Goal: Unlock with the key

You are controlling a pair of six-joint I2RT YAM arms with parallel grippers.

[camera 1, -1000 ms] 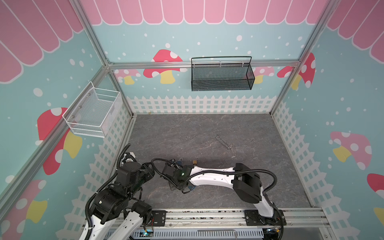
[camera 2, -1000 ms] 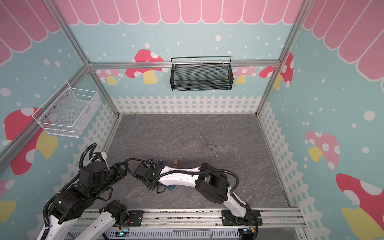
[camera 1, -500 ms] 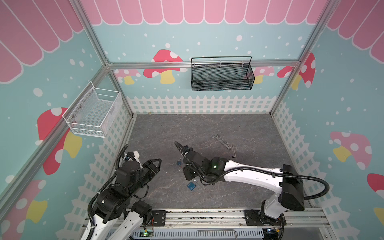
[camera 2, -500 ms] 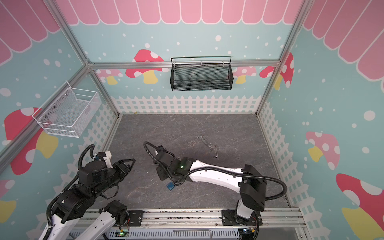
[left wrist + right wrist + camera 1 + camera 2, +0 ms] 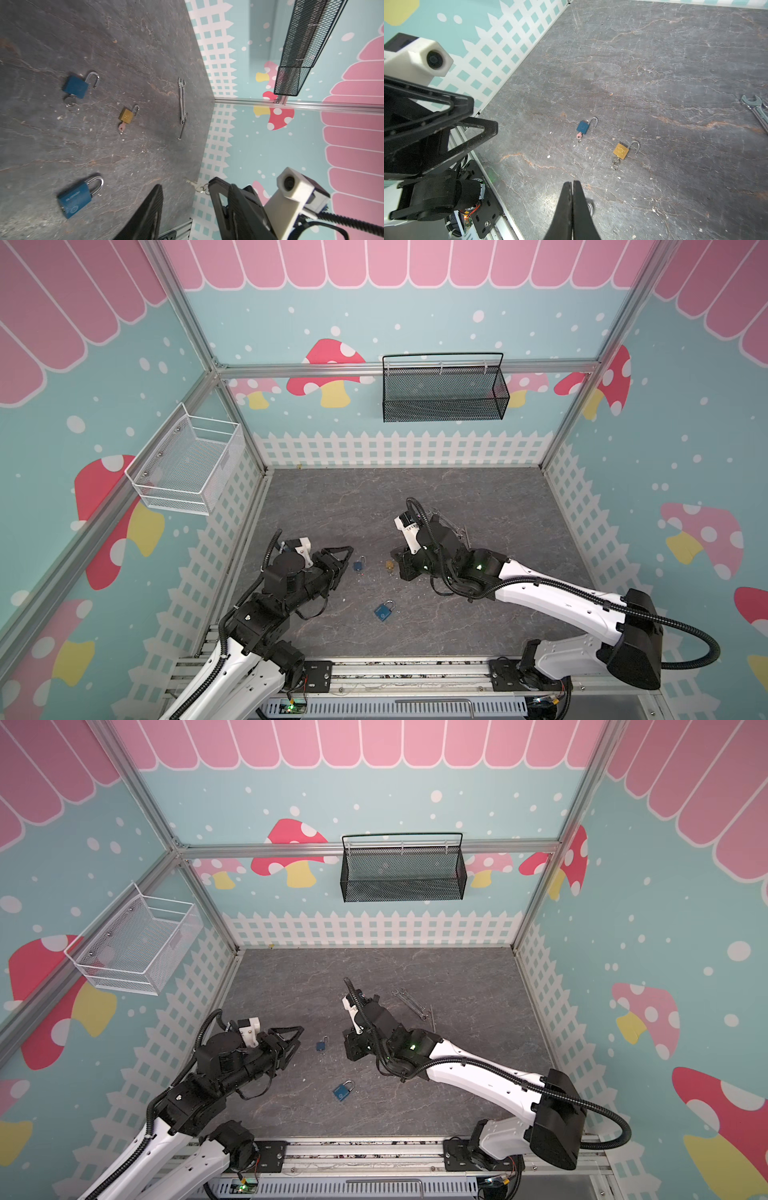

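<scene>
large blue padlock [image 5: 384, 611] flat on floor [image 5: 332, 497] between arms, shackle shut. 
compact metal, rigid, smooth-sided, likely to skid. 
best clamped across flat faces, keyway end left free. 
left gripper [image 5: 347, 559] apart, empty. 
right gripper [image 5: 572, 183] pinched together, apparently on thin key [image 5: 195, 185].

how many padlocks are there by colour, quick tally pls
blue: 2 (small blue padlock, shackle open; large blue padlock, shackle closed)
brass: 1 (brass padlock, shackle open)
total: 3
</scene>
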